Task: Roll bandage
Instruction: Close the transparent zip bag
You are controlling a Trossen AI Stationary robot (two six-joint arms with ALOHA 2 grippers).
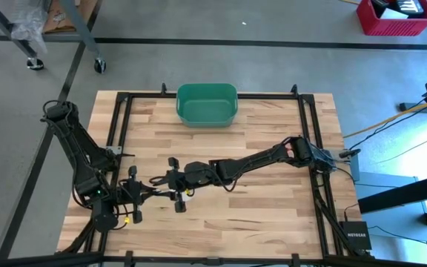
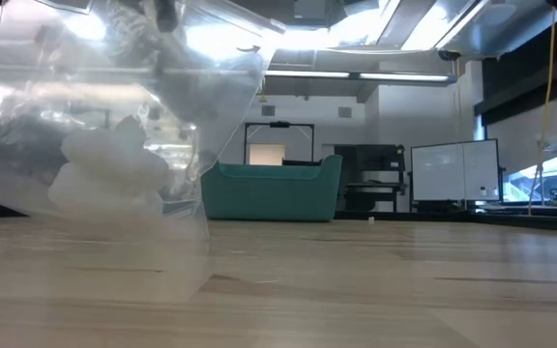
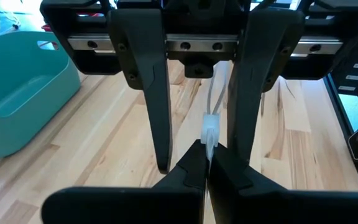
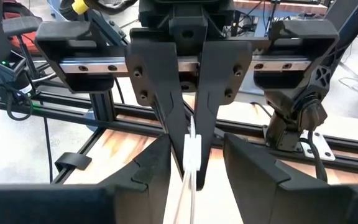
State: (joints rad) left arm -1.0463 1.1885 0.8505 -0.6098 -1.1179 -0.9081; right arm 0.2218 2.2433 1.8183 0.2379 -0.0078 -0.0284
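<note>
Near the front left of the wooden table, the two grippers meet nose to nose over a small white thing, the bandage. From above, it is only a pale speck between the dark fingers, with the green bin well apart at the far edge.

Each wrist view tells more. Seen from the left wrist, the left gripper has its fingertips pressed tight together on a thin white strip of bandage, and the other arm's two fingers stand apart on either side of that strip. Seen from the right wrist, the right gripper has its fingers set apart with the bandage running between them; whether they press on it I cannot tell. The left arm's fingers close on the strip's far end.

Only the low view shows a clear plastic bag hanging close in front of its camera, with pale lumps inside, and the bin beyond.
</note>
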